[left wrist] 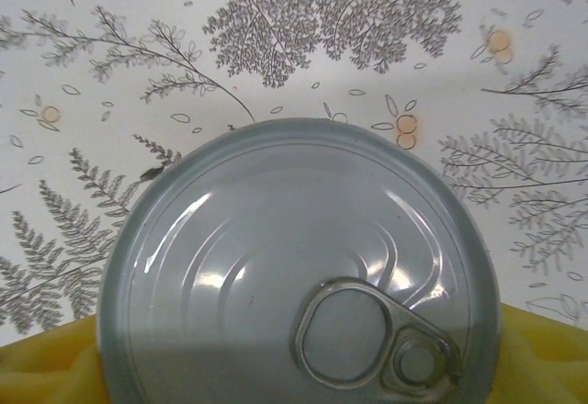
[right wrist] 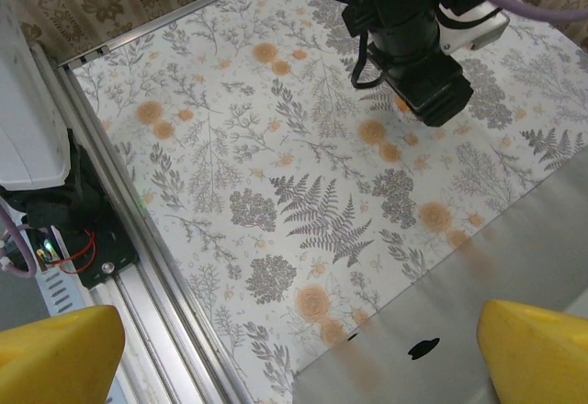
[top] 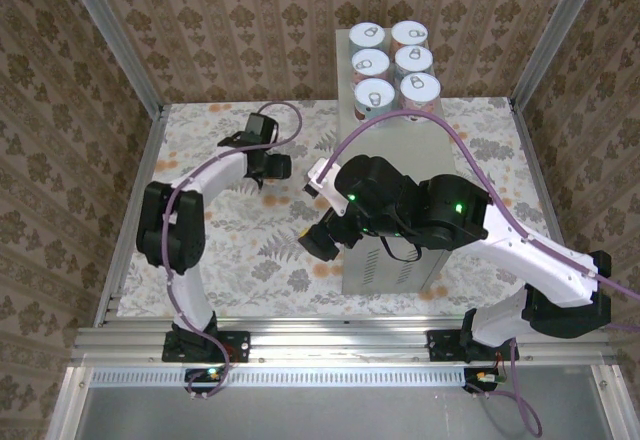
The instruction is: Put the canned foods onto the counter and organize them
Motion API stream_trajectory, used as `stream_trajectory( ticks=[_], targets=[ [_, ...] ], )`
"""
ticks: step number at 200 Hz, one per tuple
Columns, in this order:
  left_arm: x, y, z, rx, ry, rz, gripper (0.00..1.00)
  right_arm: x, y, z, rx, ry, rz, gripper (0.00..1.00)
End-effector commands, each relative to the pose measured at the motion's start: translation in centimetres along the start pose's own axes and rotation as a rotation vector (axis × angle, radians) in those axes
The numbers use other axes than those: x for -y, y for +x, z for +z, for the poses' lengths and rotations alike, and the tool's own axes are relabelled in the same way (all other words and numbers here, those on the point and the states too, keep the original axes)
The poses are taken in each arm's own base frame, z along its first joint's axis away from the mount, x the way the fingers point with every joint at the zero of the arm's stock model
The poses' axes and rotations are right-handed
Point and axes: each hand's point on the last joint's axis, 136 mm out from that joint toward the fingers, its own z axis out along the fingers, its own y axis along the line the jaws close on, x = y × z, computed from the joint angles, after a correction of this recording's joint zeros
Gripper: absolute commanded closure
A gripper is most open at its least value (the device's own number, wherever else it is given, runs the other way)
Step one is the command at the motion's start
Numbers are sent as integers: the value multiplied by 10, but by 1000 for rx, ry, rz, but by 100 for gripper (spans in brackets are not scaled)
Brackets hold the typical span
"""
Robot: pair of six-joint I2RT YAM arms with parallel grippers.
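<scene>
Six cans [top: 390,63] stand in two rows of three at the far end of the counter [top: 405,145]. Another can [left wrist: 276,239], lid up, is seen against the flowered floor [left wrist: 276,55], clamped between the left gripper's [left wrist: 294,376] yellow fingers [left wrist: 46,367]. Over the counter's near left edge, the right gripper [right wrist: 294,358] hangs with fingers wide apart

I'm seeing six tins [top: 413,60], silvery pull-tab lids up, standing in two rows of three at the far end of the grey bench [top: 375,275]. A seventh tin [left wrist: 299,266] is held upright in my left gripper above the floral floor [left wrist: 276,55], off the bench.
</scene>
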Motion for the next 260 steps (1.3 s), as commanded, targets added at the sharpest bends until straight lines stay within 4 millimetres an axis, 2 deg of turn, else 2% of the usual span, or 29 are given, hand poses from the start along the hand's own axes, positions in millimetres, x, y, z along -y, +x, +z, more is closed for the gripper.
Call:
stream_trajectory(
  ticks=[1,88,186,260],
  targets=[
    [0,-21,-32,72,16,20,31,0,-5,-10,39,-3,15,0],
    [4,-23,-81,100,54,49,33,-4,-7,-13,47,-5,8,0],
    [10,-21,-155,142,90,111,33,-7,-15,-27,77,-8,-12,0],
    [15,-16,-190,171,99,150,33,-12,-26,-43,112,-3,-52,0]
  ],
)
